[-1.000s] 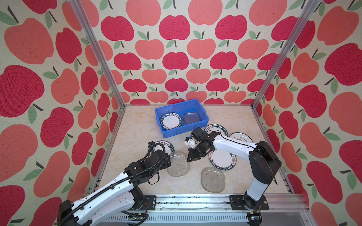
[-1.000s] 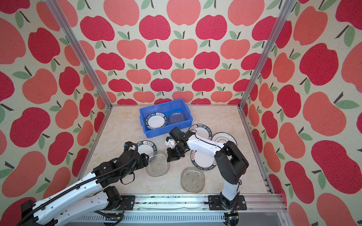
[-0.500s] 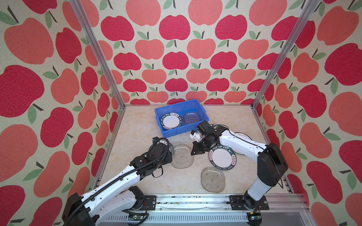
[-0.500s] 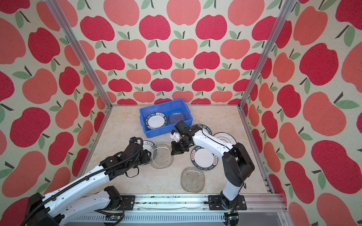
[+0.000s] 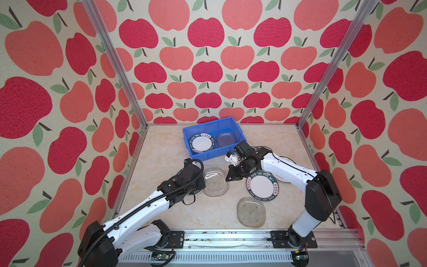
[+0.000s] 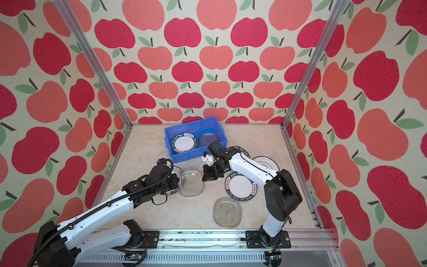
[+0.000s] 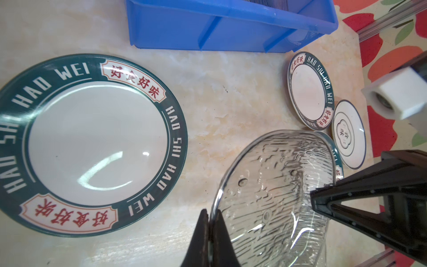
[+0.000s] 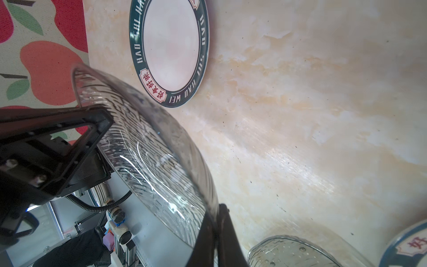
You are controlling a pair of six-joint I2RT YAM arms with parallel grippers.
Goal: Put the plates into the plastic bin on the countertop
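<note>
Both arms reach low inward, left gripper (image 7: 209,216) and right gripper (image 8: 216,213) pinching opposite rims of one glass plate (image 5: 216,183), apparently tilted.

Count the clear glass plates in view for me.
3. One glass plate lies in the blue bin; a second plate is pinched between the left gripper and right gripper; a third plate lies at the front of the counter. Another could be stacked unseen.

Top views overlook countertop (image 5: 161,150); wrist cameras sit close.
</note>
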